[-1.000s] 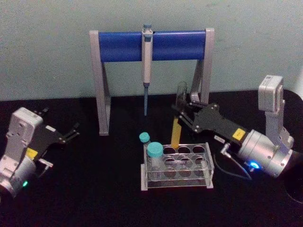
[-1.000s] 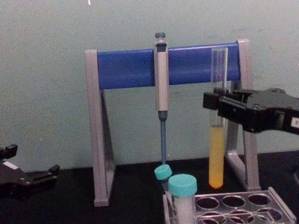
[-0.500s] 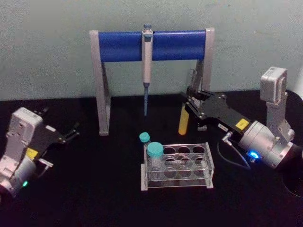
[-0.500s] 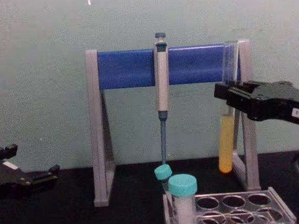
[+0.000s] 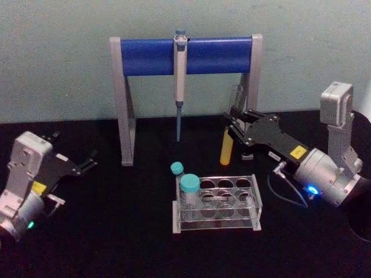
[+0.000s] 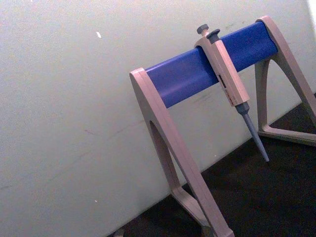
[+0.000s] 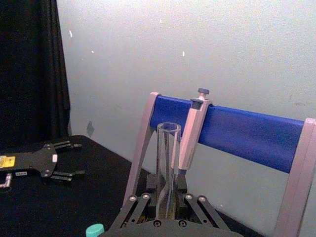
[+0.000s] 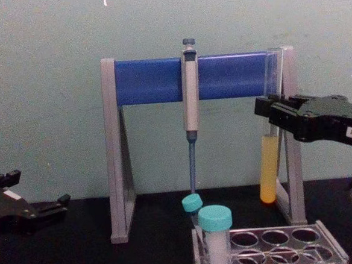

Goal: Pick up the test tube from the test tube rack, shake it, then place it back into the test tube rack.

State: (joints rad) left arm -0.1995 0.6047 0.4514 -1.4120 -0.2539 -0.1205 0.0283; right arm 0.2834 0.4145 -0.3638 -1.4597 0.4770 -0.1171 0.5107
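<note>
Long slim clear glass test tube (image 5: 226,149), yellow-orange liquid: clamped upright in right gripper (image 5: 235,124) jaws. It has risen clear of the low clear plastic test tube rack (image 5: 217,225) to its 1 o'clock. Extraction looks complete; shaking due. Left gripper (image 5: 88,163): parked at 9 o'clock, jaws apart.

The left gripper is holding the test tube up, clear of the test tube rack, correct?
No. The right gripper, not the left gripper, holds the test tube up, clear of the test tube rack, as the chest view shows.
</note>
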